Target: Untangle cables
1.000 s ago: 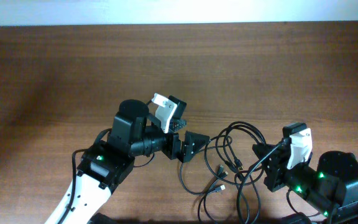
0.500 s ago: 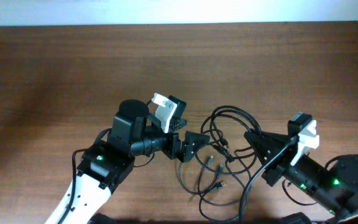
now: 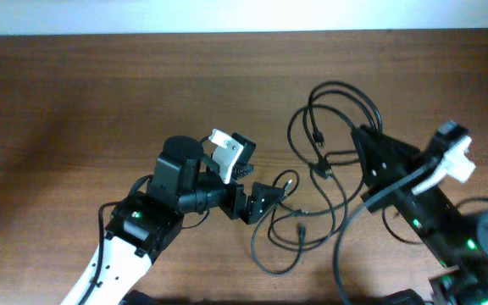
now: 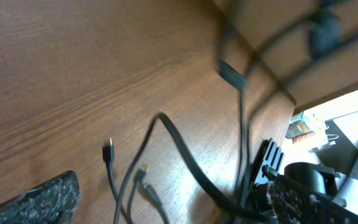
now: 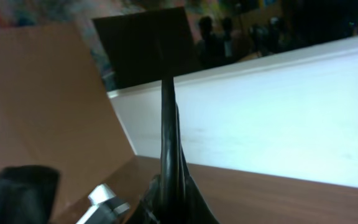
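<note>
Several thin black cables (image 3: 320,166) make one loose tangle on the right half of the bench (image 3: 100,93). The upper loops are lifted off the wood and hang around the tip of the right pincer (image 3: 358,135). From there some strands go down to the lower loops, which lie flat on the bench between the two arms. Small plug ends (image 3: 299,229) show at a few places, and one with a silver tip lies just beside the left pincer (image 3: 257,174).

The right pincer is closed tight and the raised strands meet at its tip, so it has hold of the cables. In the right wrist view its fingers (image 5: 166,124) stand pressed together like one narrow dark blade, and the cable between them I cannot make out there.

The left pincer is spread fully wide and holds nothing. It is well above the bench surface, with its opening turned toward the lying loops. In the left wrist view two plug ends lie on the wood between its two finger tips, and blurred strands cross higher up.

The bench is of brown wood with a visible grain, and a white wall (image 3: 227,15) runs along its far edge. The small objects (image 4: 303,127) beyond the bench edge in the left wrist view are too blurred for any writing to be read.
</note>
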Controlling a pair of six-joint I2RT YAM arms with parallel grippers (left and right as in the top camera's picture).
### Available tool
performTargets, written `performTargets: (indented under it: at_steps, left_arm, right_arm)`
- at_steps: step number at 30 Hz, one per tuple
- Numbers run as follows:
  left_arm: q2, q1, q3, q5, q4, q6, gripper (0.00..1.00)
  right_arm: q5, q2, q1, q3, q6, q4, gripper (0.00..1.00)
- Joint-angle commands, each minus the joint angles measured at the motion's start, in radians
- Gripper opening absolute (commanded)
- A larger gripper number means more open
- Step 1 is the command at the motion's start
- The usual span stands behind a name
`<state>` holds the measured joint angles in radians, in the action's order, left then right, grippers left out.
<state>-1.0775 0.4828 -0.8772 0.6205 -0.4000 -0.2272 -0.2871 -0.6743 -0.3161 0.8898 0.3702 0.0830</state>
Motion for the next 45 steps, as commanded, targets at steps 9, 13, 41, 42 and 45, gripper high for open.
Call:
performTargets:
  at_steps: [9, 13, 41, 42, 45]
  left_arm:
    - [-0.003, -0.005, -0.008, -0.067, -0.050, 0.020, 0.99]
    - [-0.003, -0.005, -0.008, -0.068, -0.051, 0.020, 0.99]
    - [0.040, -0.008, -0.008, -0.649, -0.295, -0.311, 0.99]
    - [0.040, -0.008, -0.008, -0.692, -0.311, -0.312, 0.99]
    - [0.040, -0.008, -0.008, -0.781, -0.344, -0.311, 0.99]
  right_arm:
    - [0.038, -0.608, 0.018, 0.012, 0.133, 0.035, 0.87]
    - [0.037, -0.721, 0.094, 0.012, 0.149, 0.225, 0.93]
    - [-0.188, -0.892, -0.064, -0.002, 0.414, 0.298, 0.99]
    - [-0.181, -0.919, -0.073, -0.002, 0.435, 0.281, 0.99]
    - [-0.172, -0.991, -0.093, -0.002, 0.459, 0.227, 0.99]
